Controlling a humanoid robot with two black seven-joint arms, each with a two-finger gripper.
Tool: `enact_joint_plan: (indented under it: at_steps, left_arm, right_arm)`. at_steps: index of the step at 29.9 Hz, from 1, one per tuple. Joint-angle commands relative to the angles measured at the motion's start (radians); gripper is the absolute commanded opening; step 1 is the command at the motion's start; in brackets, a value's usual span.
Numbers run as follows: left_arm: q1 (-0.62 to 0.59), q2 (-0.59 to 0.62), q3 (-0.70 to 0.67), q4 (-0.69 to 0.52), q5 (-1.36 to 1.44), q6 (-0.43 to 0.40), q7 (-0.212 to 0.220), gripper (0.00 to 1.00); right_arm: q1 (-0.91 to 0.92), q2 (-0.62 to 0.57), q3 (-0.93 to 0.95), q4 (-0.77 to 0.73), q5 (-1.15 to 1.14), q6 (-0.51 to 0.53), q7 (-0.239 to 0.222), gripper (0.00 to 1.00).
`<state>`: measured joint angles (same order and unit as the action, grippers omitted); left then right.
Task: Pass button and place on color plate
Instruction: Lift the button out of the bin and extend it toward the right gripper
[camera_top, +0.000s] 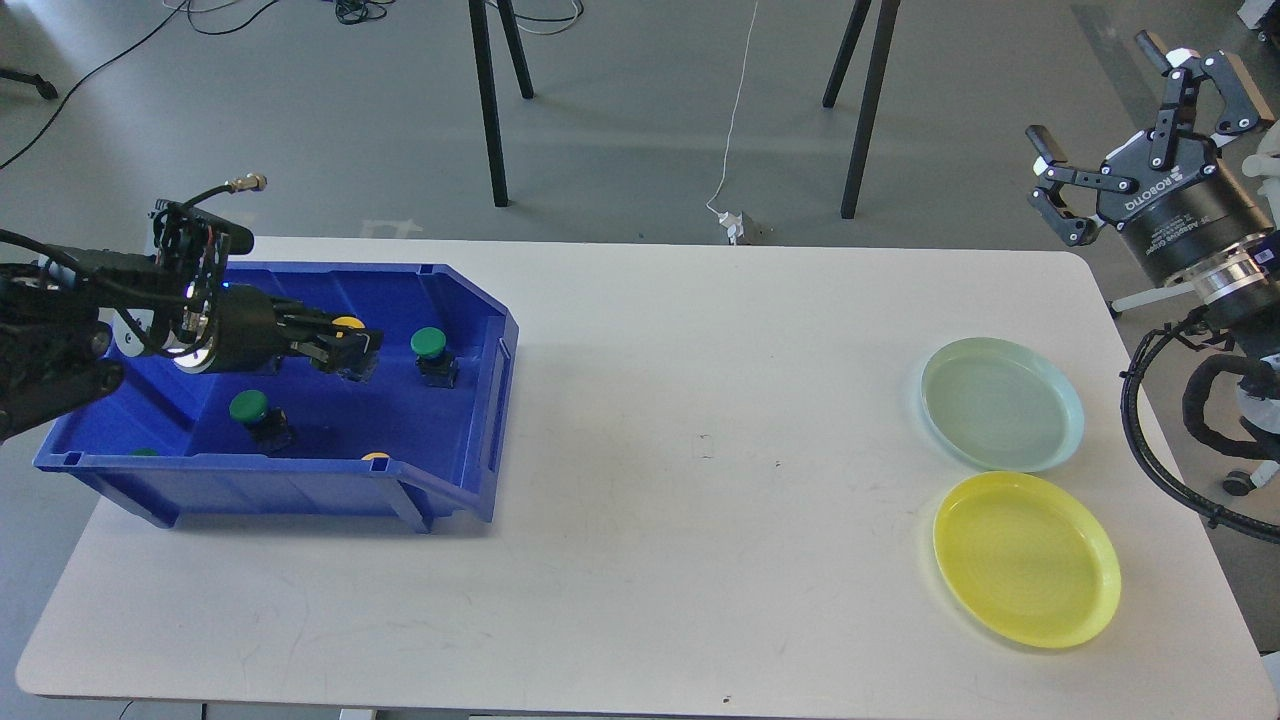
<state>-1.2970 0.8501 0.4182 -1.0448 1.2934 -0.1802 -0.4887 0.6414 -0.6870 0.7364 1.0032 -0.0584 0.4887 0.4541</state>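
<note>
My left gripper (348, 350) is shut on a yellow button (347, 324) and holds it above the floor of the blue bin (470, 400). Three green buttons lie in the bin, one at the right (429, 344), one at the lower left (250, 406) and one just peeking out at the near left corner. Another yellow button (375, 457) peeks over the bin's front wall. My right gripper (1125, 120) is open and empty, high beyond the table's far right corner. A pale green plate (1000, 403) and a yellow plate (1025, 557) lie at the table's right side.
The white table (700, 500) spans the view between the bin and the plates. Black stand legs (487, 100) and cables are on the floor behind the table.
</note>
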Motion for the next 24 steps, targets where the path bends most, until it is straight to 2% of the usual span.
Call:
enact_joint_plan:
  at_steps: [1,5,8,12,16,19,24]
  left_arm:
    - [-0.005,0.150,-0.224,-0.206,-0.101,-0.122,0.000,0.08]
    - [0.036,0.152,-0.361,-0.352,-0.406,-0.168,0.000,0.08]
    - [0.045,0.049,-0.406,-0.419,-0.555,-0.162,0.000,0.08]
    - [0.082,-0.170,-0.423,-0.374,-0.727,-0.137,0.000,0.08]
    - [0.177,-0.317,-0.490,-0.279,-0.747,-0.131,0.000,0.08]
    - [0.257,-0.373,-0.535,-0.222,-0.734,-0.139,0.000,0.08]
    - [0.277,-0.373,-0.572,-0.224,-0.709,-0.148,0.000,0.09]
  right_arm:
    - [-0.022,-0.019,0.000,0.005,0.000,0.000,-0.002,1.00]
    - [-0.061,-0.061,0.001,0.046,-0.001,0.000,0.000,1.00]
    - [-0.107,-0.141,0.002,0.144,-0.003,0.000,0.000,1.00]
    - [-0.202,-0.247,0.003,0.331,-0.027,0.000,0.001,1.00]
    - [-0.259,-0.307,0.005,0.458,-0.066,0.000,0.008,1.00]
    - [-0.272,-0.309,-0.002,0.538,-0.132,0.000,0.008,1.00]
    - [-0.259,-0.221,-0.006,0.600,-0.285,0.000,-0.009,1.00]
